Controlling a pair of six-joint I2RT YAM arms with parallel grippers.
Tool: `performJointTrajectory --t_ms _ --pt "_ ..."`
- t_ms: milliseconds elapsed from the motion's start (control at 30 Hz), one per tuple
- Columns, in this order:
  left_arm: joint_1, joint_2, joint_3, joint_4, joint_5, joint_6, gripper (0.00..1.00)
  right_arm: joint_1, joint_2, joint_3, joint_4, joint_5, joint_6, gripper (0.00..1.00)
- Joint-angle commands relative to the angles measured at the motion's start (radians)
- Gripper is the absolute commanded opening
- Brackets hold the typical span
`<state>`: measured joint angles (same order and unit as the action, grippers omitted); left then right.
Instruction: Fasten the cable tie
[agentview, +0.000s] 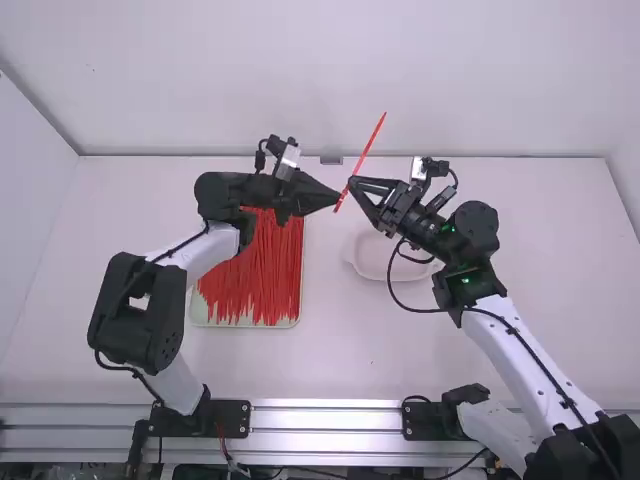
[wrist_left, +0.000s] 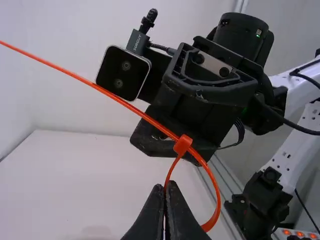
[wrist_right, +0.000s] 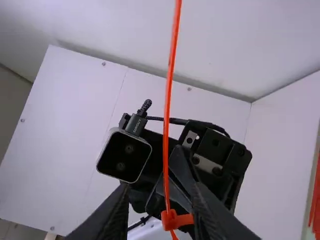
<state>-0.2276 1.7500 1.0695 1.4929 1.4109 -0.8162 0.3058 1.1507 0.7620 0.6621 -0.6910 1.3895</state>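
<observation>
Here, above the white table (agentview: 560, 230), I am holding both arms nose to nose at one red cable tie (agentview: 362, 160). It is lifted well clear of the tray (agentview: 245, 325) of spare ties under the left arm and the white dish (agentview: 365, 262) under the right. The left gripper (wrist_left: 165, 192) is pinching shut on the strap just beneath the head (wrist_left: 182, 145), where the loop (wrist_left: 218, 200) is curling round and back. The right gripper (wrist_right: 161, 197) is sitting around the head itself; whether it is actually clamping I cannot tell. By my reading the tie is already threaded and the loop is hanging wide. The free tail is running straight out past the right gripper, up and away from the table. That long axis is what I am judging the next pull by: tail drawn along its own line, away from the left gripper, head kept steady. The right arm is the nearer one to the tail.
</observation>
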Motion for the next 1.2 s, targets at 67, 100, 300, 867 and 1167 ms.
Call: performJointTrajectory --t_ms 67,100,300,867,1167 --pt "-0.029 -0.011 0.021 0.009 -0.009 -0.006 0.02 0.002 -0.011 0.023 0.004 0.008 -0.007 0.36" --pt "-0.030 -0.011 0.021 0.008 -0.009 -0.006 0.02 0.002 -0.011 0.023 0.004 0.009 -0.007 0.36" --pt "-0.037 -0.011 0.021 0.004 -0.005 -0.006 0.02 0.002 -0.011 0.023 0.007 0.008 -0.007 0.15" --pt "-0.021 -0.011 0.021 -0.045 -0.035 0.005 0.11 0.002 -0.011 0.023 0.006 -0.052 -0.011 0.00" --pt "0.093 -0.011 0.022 -0.047 -0.100 -0.034 0.42 -0.046 -0.012 0.023 0.004 -0.137 -0.034 0.00"
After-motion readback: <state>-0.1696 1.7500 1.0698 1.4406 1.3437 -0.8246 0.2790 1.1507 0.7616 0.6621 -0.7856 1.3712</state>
